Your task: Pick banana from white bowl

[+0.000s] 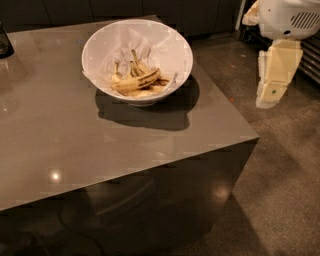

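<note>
The white bowl [172,47] stands on the grey table [70,150] near its far right corner, lined with crumpled white paper. Several spotted yellow bananas [136,81] lie in it, stems pointing up and back. My gripper [272,95] hangs pointing down at the upper right, beyond the table's right edge and above the floor. It is level with the bowl, well to the right of it, and touches nothing. The white arm housing [287,17] sits above it.
A dark object [4,42] stands at the table's far left edge, cut off by the frame. The table's right edge and front corner [252,137] drop to a speckled floor [285,190]. Dark cabinets [200,15] run behind.
</note>
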Tool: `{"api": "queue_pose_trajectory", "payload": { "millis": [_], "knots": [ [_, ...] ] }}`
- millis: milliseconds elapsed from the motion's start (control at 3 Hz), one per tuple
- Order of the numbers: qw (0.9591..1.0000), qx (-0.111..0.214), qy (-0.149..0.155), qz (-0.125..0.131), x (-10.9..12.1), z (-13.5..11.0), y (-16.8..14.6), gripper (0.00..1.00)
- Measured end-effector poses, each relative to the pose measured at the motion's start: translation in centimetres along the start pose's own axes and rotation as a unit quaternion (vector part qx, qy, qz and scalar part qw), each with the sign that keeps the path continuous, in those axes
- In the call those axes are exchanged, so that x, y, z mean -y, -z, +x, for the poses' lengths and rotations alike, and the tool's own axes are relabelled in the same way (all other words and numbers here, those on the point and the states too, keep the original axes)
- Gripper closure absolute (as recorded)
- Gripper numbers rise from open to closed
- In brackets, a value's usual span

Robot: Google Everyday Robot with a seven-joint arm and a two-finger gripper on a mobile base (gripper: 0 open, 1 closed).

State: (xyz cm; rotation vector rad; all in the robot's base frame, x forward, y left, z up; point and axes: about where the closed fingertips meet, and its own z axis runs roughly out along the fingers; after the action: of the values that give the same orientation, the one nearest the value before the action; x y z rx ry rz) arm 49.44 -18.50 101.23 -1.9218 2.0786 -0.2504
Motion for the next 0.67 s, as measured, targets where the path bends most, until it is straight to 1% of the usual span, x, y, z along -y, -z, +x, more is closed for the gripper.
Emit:
{"api": "queue_pose_trajectory", "payload": {
  "millis": [333,667],
  "knots": [
    [1.0,0.008,0.002,0.004,1.1,-0.9,-0.5,0.0],
    [0.9999,0.01,0.012,-0.001,3.9,-2.6,-1.4,0.0]
  ]
}}
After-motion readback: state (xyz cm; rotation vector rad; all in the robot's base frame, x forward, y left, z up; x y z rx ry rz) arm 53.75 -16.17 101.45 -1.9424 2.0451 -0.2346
